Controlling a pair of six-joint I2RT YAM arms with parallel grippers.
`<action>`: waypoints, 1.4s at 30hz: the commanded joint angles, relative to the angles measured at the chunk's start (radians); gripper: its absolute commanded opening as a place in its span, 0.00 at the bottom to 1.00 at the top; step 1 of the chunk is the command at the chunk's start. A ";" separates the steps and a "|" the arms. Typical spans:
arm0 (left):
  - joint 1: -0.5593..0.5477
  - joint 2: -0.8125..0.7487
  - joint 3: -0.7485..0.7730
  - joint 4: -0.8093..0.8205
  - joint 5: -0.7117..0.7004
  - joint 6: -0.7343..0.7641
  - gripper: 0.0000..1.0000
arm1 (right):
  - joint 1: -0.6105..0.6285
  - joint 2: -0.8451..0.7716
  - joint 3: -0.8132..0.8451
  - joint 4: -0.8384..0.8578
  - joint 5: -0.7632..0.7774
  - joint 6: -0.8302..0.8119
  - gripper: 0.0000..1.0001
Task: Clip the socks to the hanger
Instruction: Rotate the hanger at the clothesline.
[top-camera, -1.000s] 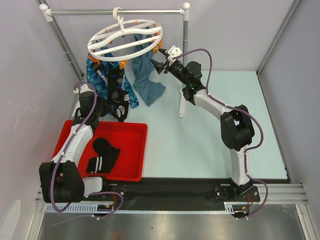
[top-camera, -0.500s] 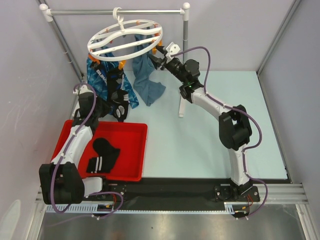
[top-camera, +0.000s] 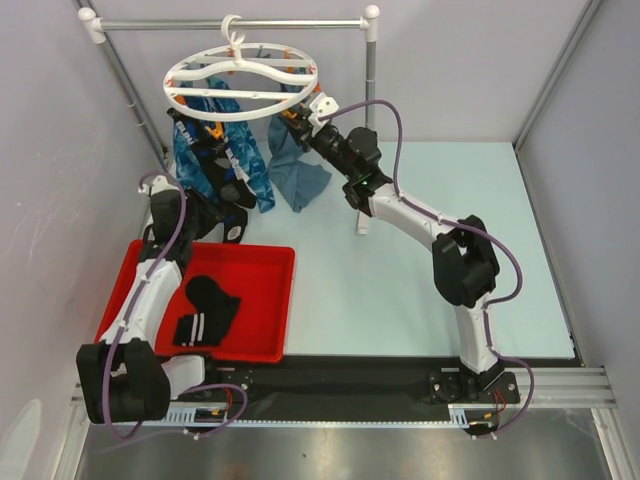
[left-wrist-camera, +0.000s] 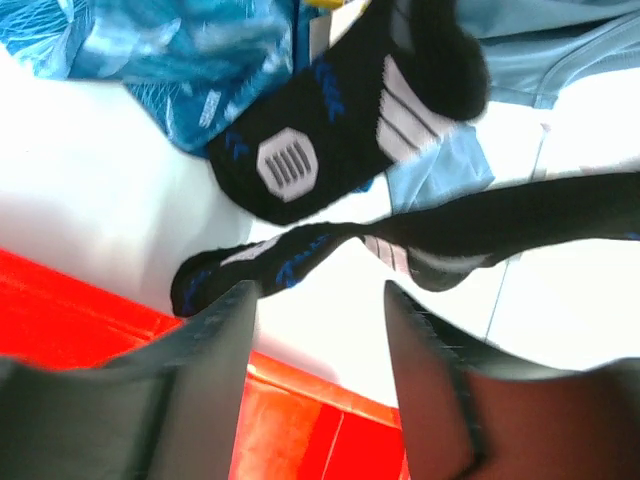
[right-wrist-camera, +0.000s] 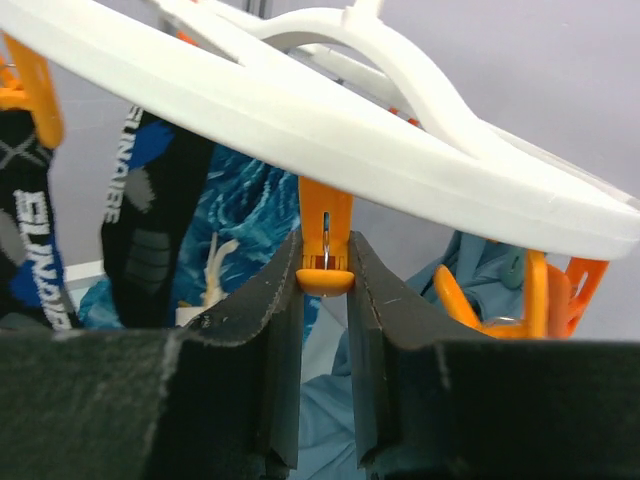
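Overhead, the right gripper was up at the right rim of the hanger, which hung by its hook from the rail in the upper middle of the frame. In the right wrist view its two dark fingers were pinched narrow on an orange clip hanging under the white rim, one pad on each side of it. More orange clips showed at the far left and lower right of that view.

The left gripper sat low at the left of the top view, between the hanging clothes and the red tray. Its jaws stood wide with nothing between them. Just above them, in the left wrist view, two black socks with white marks hung down, the toe of the lower one close over the left-hand finger; I could not tell whether it touched. A blue patterned cloth filled the upper left behind them, a pale blue cloth the upper right.

Two more socks lay in the tray at the lower left.
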 joint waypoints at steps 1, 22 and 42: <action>0.013 -0.075 -0.009 -0.028 -0.001 -0.009 0.61 | 0.075 -0.099 -0.029 -0.024 0.097 -0.057 0.13; 0.022 -0.502 -0.017 -0.071 0.176 -0.095 0.66 | 0.342 -0.087 0.121 -0.249 0.445 -0.019 0.20; 0.048 0.133 0.270 -0.039 0.043 -0.026 0.61 | 0.307 -0.213 -0.048 -0.303 0.389 -0.019 0.67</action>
